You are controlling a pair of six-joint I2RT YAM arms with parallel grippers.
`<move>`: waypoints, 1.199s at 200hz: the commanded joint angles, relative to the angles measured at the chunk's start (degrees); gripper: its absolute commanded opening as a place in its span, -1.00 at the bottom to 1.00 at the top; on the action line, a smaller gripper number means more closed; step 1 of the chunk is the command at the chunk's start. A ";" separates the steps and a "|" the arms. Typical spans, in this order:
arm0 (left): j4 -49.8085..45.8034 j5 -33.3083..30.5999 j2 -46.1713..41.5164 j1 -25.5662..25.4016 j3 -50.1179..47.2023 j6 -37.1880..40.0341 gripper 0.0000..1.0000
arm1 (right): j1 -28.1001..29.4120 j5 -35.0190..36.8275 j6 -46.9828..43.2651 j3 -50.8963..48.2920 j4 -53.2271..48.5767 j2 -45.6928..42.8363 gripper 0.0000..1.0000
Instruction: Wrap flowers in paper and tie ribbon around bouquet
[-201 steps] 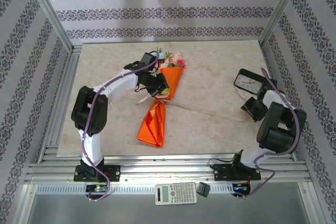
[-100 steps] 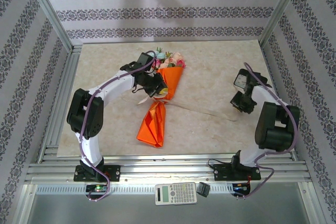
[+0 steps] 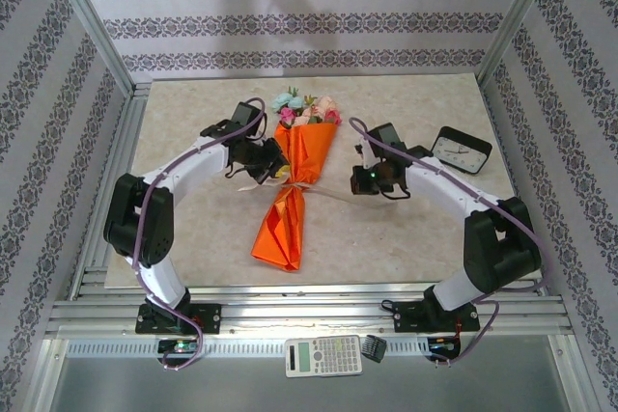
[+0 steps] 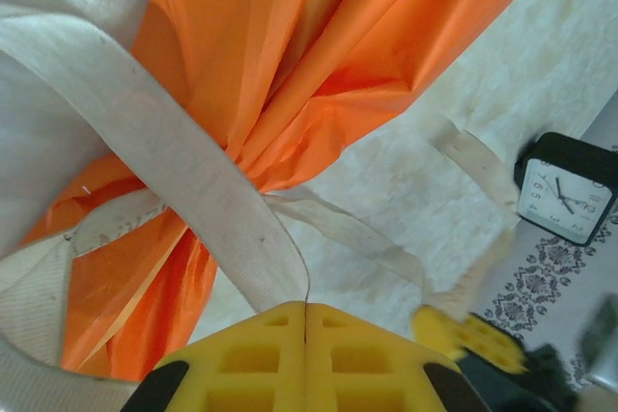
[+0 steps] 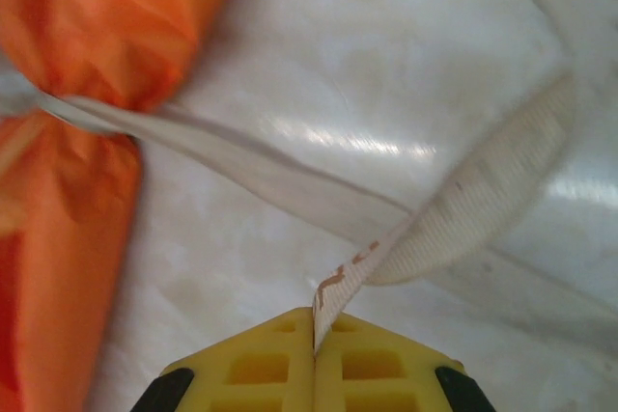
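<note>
Between their closed jaws, the left gripper and right gripper each pinch an end of the ribbon, seemingly to cinch the waist of the bouquet.

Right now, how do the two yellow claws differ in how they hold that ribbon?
The left gripper pinches the ribbon right beside the pinched waist of the bouquet; the right gripper pinches it farther off, over bare table. The left's strand is short; the right's runs long across the table. Both are shut on the ribbon.
</note>
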 commanded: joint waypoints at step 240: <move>-1.22 3.02 -2.14 0.52 0.76 0.09 -1.00 | -15.42 12.94 6.01 18.99 -9.56 24.09 -0.07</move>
